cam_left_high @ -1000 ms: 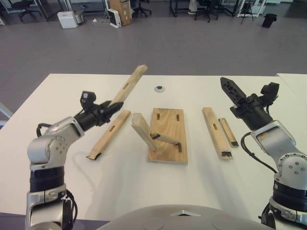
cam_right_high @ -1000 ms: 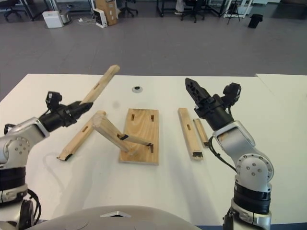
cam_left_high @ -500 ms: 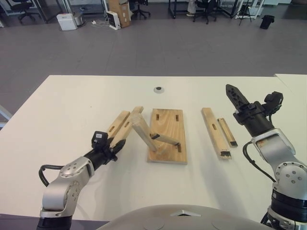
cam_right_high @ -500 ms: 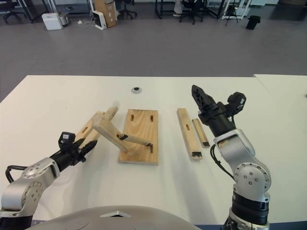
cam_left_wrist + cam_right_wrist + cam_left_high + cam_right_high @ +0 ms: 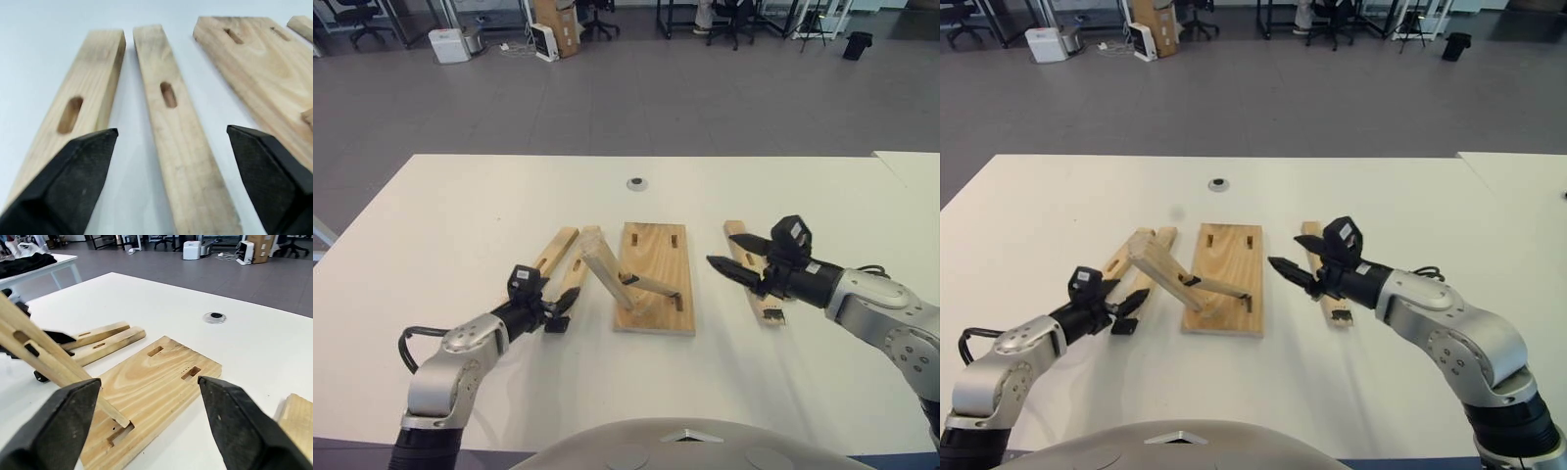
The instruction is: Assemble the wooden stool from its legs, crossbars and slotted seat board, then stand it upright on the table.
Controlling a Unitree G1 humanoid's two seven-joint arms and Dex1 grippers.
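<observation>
Fitting legs, I judge: my left gripper [image 5: 172, 130] gapes over a slotted leg [image 5: 151, 58]; my right gripper [image 5: 149, 380] hangs unclenched by the seat board [image 5: 166, 357]; next, leave that leg

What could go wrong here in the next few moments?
The open left gripper straddles one leg, but a second leg lies close beside it; moving off may nudge or catch that one. The tilted leg leans from the seat board; the nearby open right gripper could topple it.
</observation>
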